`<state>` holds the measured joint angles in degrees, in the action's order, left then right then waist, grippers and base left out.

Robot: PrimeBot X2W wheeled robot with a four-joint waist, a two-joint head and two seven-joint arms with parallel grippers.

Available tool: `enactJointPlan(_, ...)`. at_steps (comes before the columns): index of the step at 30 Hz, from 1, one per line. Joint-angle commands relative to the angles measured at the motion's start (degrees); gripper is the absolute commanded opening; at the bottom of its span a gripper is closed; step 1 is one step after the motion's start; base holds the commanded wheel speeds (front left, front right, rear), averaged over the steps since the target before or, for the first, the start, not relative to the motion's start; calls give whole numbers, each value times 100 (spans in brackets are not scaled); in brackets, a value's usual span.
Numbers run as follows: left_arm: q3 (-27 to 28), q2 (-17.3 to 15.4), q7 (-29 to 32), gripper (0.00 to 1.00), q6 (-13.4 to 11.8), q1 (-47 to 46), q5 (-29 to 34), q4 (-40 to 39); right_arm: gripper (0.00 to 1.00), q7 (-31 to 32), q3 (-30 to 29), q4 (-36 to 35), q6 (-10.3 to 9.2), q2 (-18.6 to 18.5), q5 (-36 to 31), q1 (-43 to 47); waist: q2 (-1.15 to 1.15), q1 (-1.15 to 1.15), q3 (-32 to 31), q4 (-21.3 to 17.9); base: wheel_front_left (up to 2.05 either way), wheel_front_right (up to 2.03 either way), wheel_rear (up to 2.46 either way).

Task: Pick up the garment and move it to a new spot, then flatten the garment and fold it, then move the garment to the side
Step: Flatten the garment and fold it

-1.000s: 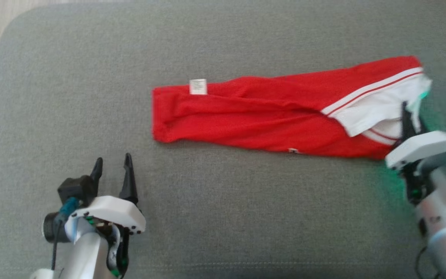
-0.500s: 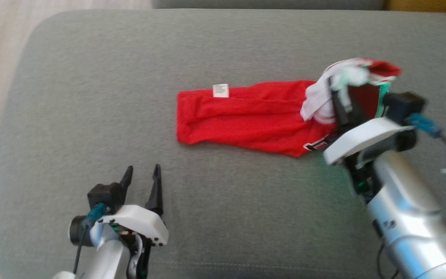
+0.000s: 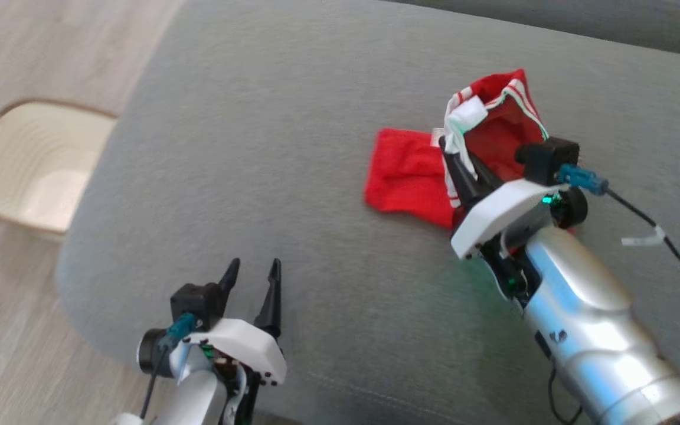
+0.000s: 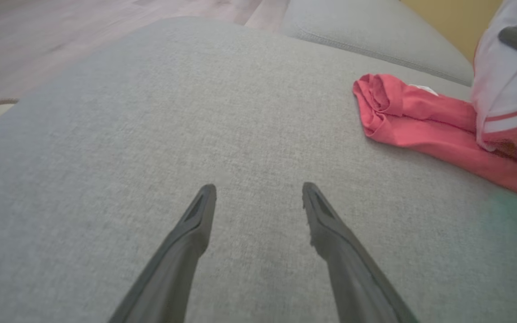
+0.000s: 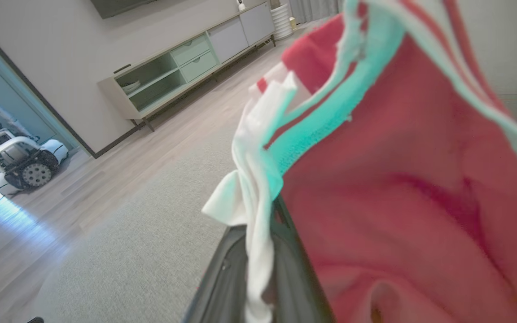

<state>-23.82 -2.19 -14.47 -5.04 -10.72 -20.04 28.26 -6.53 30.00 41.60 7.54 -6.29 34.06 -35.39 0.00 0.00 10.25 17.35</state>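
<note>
One garment [image 3: 406, 177], axis left-right | right end effector [image 3: 451, 153] clamps it | left end effector [image 3: 255, 264] apart

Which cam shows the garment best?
Head view: nearly whole garment, one end lifted in the right claw, rest on the cushion. Left wrist view catches the lying end; right wrist view, a close-up of pinched cloth.

Grey sofa cushion [image 3: 293, 147]; wht basket [image 3: 39, 159] on wood floor [image 3: 9, 354] nr it.
</note>
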Motion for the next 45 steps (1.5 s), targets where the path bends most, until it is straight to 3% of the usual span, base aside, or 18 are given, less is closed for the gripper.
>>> enactJointPlan(1, 86, -69, -52, 100, -21, -137, -50, -150, 0, -33, 62, -30, -5, 146, -51, -293, 0, 0, 61, 437, 0, 0, 0)
enactJointPlan(2, 41, -69, -52, 100, -35, -128, -77, -149, 22, -43, 73, 84, -5, 166, -81, -359, 0, 0, 74, 522, 0, 0, 0)
enactJointPlan(4, -41, -69, -52, 100, -59, -120, -128, -165, 100, -131, 78, 247, -5, 213, -94, -494, 0, 0, 97, 654, 0, 0, 0)
enactJointPlan(9, -106, -69, -52, 100, -147, -104, -171, -219, 100, -520, 34, 475, -5, 293, -121, -727, 0, 0, 116, 704, 0, 0, 0)
enactJointPlan(14, -13, -69, -52, 100, -206, -177, -95, -296, 100, -788, -272, 544, -5, 289, -292, -814, 0, 0, 146, 373, 0, 0, 0)
enactJointPlan(18, 121, -69, -52, 100, -245, -259, 10, -393, 100, -840, -842, 458, -5, 138, -602, -727, 0, 0, 184, 10, 0, 0, 0)
enactJointPlan(22, 373, -69, -52, 100, -299, -351, 213, -531, 100, -845, -1781, -55, -5, 12, -1229, -303, 0, 0, 213, -456, 0, 0, 0)
enactJointPlan(30, 799, -69, -52, 100, -335, -400, 527, -589, 100, -846, -2851, -550, -5, 149, -1985, 587, 0, 0, 128, -1083, 0, 0, 0)
enactJointPlan(37, 1142, -69, -52, 100, -352, -280, 773, -637, 100, -846, -3137, -795, -5, 297, -2298, 1159, 0, 0, 39, -1450, 0, 0, 0)
enactJointPlan(45, 1393, -69, -52, 100, -399, -119, 878, -601, 100, -846, -3036, -903, -5, 338, -2186, 1512, 0, 0, -80, -1643, 0, 0, 0)
